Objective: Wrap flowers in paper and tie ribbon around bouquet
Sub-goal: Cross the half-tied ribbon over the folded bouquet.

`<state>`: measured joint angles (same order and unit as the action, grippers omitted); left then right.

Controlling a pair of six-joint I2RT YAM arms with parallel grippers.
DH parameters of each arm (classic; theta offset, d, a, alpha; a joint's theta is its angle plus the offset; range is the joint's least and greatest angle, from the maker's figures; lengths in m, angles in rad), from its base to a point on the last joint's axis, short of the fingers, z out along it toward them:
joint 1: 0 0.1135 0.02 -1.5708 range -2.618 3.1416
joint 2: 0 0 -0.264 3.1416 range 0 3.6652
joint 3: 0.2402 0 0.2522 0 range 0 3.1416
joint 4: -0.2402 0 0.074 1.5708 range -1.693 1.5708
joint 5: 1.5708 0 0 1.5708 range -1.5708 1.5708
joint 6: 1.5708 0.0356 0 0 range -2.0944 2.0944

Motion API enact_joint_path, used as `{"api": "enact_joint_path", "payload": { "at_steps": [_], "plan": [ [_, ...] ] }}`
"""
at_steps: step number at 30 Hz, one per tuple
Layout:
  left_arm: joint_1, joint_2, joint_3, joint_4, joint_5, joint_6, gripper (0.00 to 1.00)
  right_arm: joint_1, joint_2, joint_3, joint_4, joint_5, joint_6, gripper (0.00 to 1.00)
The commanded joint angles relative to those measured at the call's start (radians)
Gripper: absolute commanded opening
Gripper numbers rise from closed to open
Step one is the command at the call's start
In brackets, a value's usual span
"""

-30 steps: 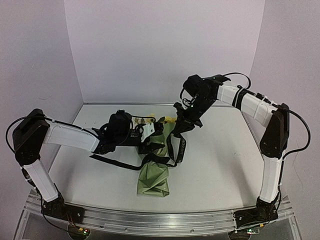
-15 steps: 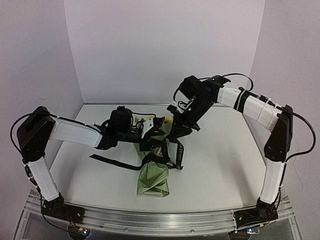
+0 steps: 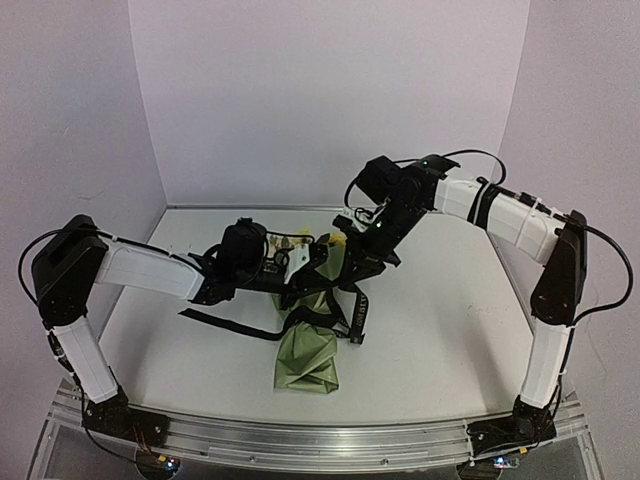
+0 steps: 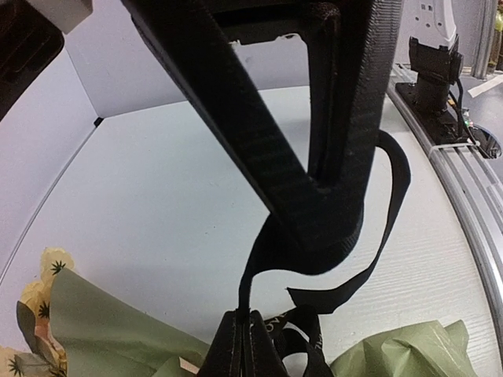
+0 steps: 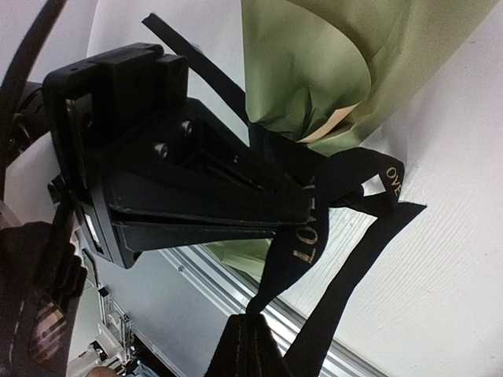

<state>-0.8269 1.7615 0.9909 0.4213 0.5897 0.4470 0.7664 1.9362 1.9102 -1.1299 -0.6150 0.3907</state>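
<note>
Clamping left fingers (image 4: pixel 248 352) and right fingers (image 5: pixel 250 345) shut on the long narrow black lettered ribbon (image 5: pixel 302 245), looping over the olive-green paper-cone bouquet (image 3: pixel 308 355) lying on the white desk (image 3: pixel 450 330) between them, long axis near-to-far, blossoms farthest.

text: "OVE", "LO" in pale letters | on: ribbon (image 5: pixel 302 245) | view: right wrist | elsewhere: nothing legible

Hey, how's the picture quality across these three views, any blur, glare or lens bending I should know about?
Top external: soft even light, faint shadows, everything sharp. Left wrist: wide-angle lens slightly bows the rail, ribbon crisp. Right wrist: paper brightly lit near the top, ribbon lettering readable, bottom-left corner dark and blurred.
</note>
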Motion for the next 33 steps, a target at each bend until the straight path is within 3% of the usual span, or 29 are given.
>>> {"api": "enact_joint_path", "payload": {
  "at_steps": [1, 8, 11, 14, 22, 33],
  "plan": [
    [-0.007, -0.121, -0.093, 0.106, -0.115, 0.020, 0.00, 0.024, -0.073, -0.062, 0.009, 0.014, -0.017, 0.06],
    [-0.042, -0.237, -0.202, 0.078, -0.222, 0.084, 0.00, 0.063, -0.151, -0.274, 0.165, 0.036, 0.057, 0.21],
    [-0.066, -0.278, -0.241, 0.039, -0.273, 0.113, 0.00, 0.071, -0.185, -0.374, 0.242, 0.036, 0.088, 0.23],
    [-0.088, -0.317, -0.273, 0.016, -0.312, 0.120, 0.00, 0.070, -0.214, -0.450, 0.289, 0.108, 0.122, 0.29],
    [-0.136, -0.381, -0.335, -0.026, -0.395, 0.119, 0.00, 0.043, -0.153, -0.489, 0.460, 0.226, 0.316, 0.41],
    [-0.167, -0.423, -0.374, -0.081, -0.471, 0.121, 0.00, 0.025, -0.063, -0.489, 0.594, 0.213, 0.469, 0.39]
  ]
}}
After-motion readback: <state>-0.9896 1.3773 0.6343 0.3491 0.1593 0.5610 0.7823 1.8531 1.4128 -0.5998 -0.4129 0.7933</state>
